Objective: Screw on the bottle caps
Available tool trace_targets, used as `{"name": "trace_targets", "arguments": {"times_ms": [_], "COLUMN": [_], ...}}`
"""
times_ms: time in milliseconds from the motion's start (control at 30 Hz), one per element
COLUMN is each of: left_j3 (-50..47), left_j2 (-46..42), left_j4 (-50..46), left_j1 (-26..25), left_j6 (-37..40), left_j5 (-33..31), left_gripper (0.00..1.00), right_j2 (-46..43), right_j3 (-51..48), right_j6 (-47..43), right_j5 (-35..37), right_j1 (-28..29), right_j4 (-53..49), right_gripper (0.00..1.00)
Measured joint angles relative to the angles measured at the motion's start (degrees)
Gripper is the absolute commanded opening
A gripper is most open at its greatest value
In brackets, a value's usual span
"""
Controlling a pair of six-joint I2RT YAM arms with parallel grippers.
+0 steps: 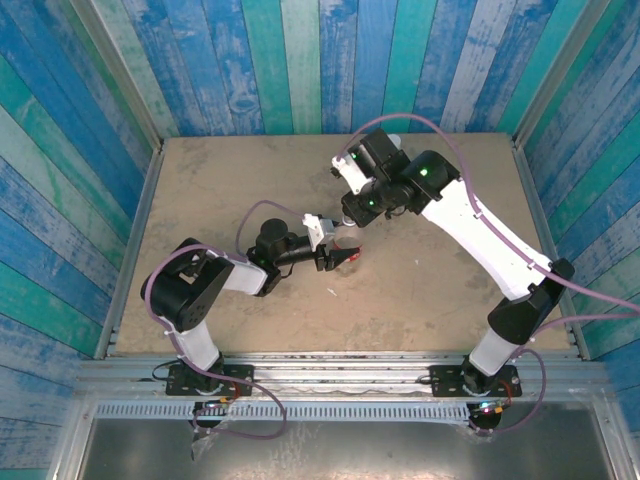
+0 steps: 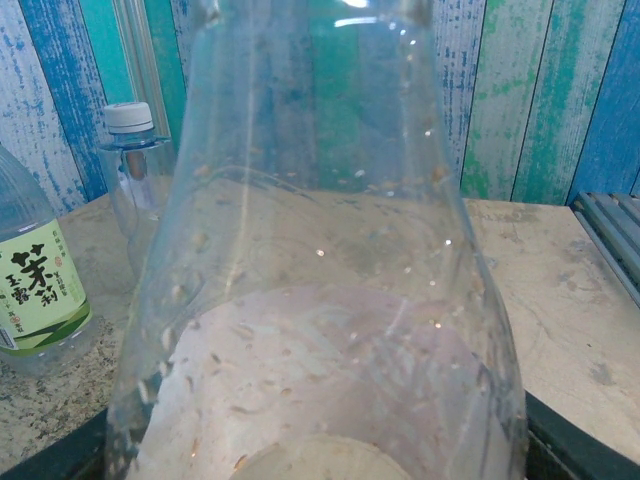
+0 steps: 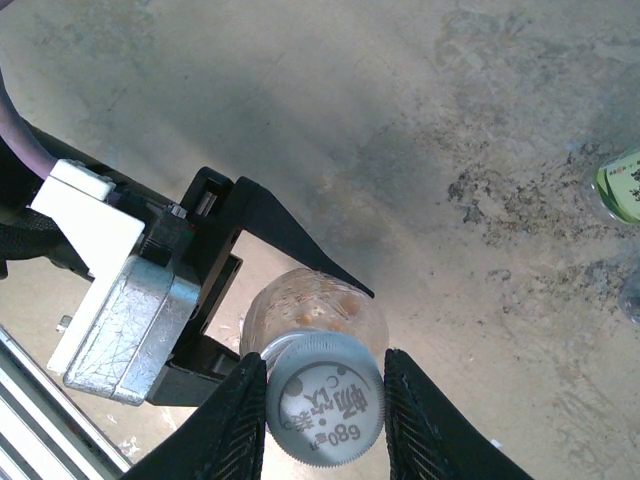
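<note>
A clear bottle stands upright at the table's middle, with my left gripper shut on its body; its black fingers show on both sides of the bottle. A pale grey bottle cap with printed characters sits on the neck. My right gripper comes down from above and is shut on that cap, one finger on each side. In the top view the right gripper hangs just over the bottle.
A green-yellow-labelled bottle stands to the left in the left wrist view, and a slim bottle wearing a white cap stands behind it. The green-labelled bottle sits at the right edge of the right wrist view. Striped walls enclose the table.
</note>
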Motion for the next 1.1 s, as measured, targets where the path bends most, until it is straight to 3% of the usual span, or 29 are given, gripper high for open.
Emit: {"name": "trace_targets", "arguments": {"times_ms": [1100], "left_j3": [0.02], "left_j2": [0.00], "left_j4": [-0.22], "left_j1": [0.00], "left_j6": [0.20], "left_j5": [0.07], "left_gripper": [0.65], "right_j2": [0.52], "right_j3": [-0.02], "right_j6": [-0.07], "right_j5": [0.02], "right_j1": [1.07], "right_j4": [-1.49], "right_gripper": [0.33]}}
